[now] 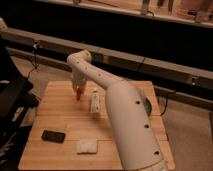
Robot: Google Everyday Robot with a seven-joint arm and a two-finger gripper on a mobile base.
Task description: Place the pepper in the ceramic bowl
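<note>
end effector [77, 88] grips pepper [78, 94] beside bottle [94, 104]; arm [127, 120] mostly hides ceramic bowl [148, 106].

gripper [78, 88] above matt wood table [57, 112] grips pepper [78, 94]; arm [127, 117] smooth white plastic.

My jaws grip the pepper [78, 93] above the bench [55, 107], just left of the white bottle [94, 103]. The ceramic bowl [148, 106] sits right of the bottle, behind my arm [127, 120].

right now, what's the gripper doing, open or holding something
Gripper: closed on the pepper, over the table, left of the white bottle.
</note>
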